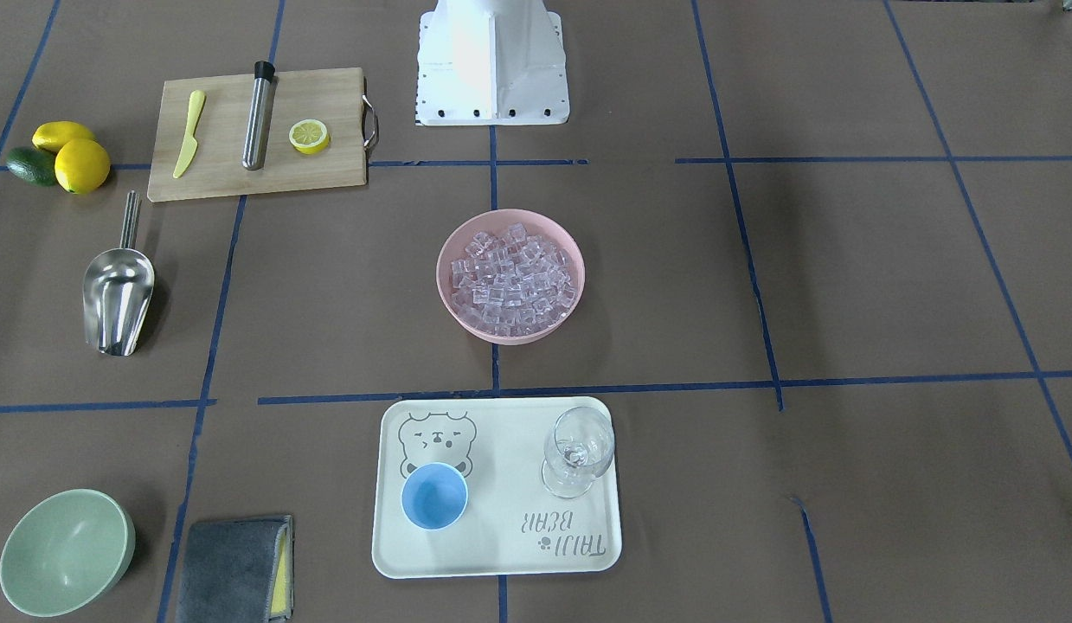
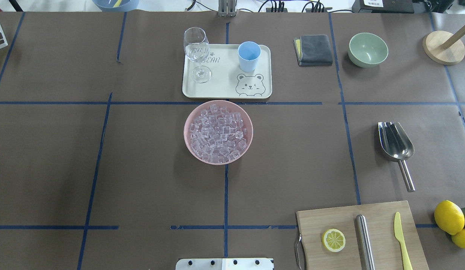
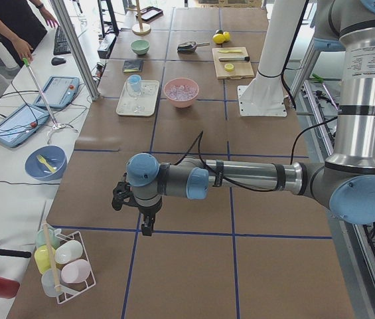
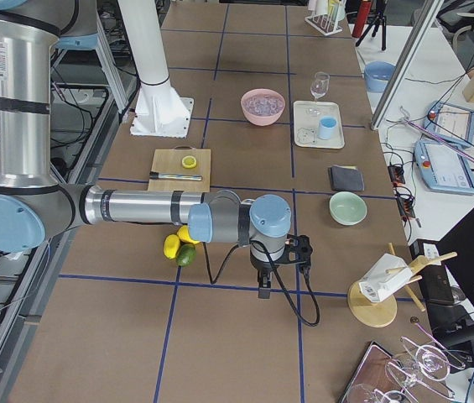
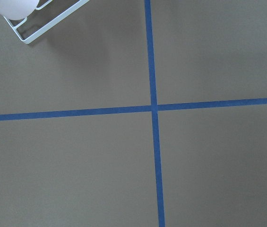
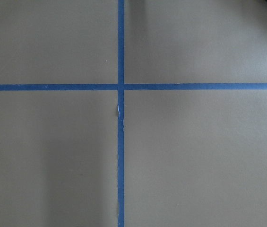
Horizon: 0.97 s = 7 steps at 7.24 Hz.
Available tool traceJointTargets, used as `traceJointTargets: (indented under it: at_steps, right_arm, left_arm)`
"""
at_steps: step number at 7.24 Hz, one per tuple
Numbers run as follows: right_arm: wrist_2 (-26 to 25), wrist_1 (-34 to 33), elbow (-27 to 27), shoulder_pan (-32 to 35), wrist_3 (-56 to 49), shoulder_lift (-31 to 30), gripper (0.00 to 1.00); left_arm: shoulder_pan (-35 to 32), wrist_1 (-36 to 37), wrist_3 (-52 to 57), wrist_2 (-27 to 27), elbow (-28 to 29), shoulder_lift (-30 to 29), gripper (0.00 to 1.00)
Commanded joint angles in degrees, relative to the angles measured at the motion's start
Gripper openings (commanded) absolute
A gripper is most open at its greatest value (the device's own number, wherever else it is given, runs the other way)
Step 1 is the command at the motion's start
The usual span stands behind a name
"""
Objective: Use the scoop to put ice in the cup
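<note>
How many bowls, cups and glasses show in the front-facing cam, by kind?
Bowls: 2 (pink bowl, green bowl)
Cups: 1 (light-blue cup)
Glasses: 1 (wine glass)
Total: 4

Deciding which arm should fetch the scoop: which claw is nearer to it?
Right. The right claw hangs just past the lemons, on the scoop's side; the left claw hangs on the opposite side, well past the pink bowl.

Bright, even overhead light; soft short shadows, glare on the scoop (image 1: pixel 118 298), all views sharp
</note>
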Motion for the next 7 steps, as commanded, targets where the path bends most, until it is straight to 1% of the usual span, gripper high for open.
traceJointTargets:
  at_steps: [1,2,3,4,5,6,7]
  right_arm:
    - [0.1,0.0,0.2,0.0,0.5,0.4,1.0]
    - [0.2,0.0,0.3,0.0,0.5,0.6,1.0]
    - [0.3,0.1,0.5,-0.1,0.6,0.9,1.0]
    - [0.3,0.2,0.7,-1.0,0.7,1.8,1.0]
    - [0.5,2.2,0.7,-1.7,0.8,2.0,1.0]
    - [0.6,3.8,0.8,-3.4,0.9,4.5,1.0]
    - [0.7,3.9,1.0,-3.4,0.9,5.4,1.0]
  left_arm:
    - [0.0,0.0,0.0,0.0,0.0,0.0,1.0]
    - [0.1,-0.4,0.1,-0.1,-0.1,-0.2,1.0]
    - [0.2,-0.9,0.7,-0.1,-2.2,-0.8,1.0]
    - [0.4,-2.7,0.7,-0.3,-6.1,-0.9,1.0]
    - [1.2,-5.0,0.3,-0.4,-8.6,-1.0,1.0]
    - [3.2,-9.3,0.7,-0.4,-9.5,-1.4,1.0]
    - [8.5,-14.7,0.5,-0.4,-9.7,-2.0,1.0]
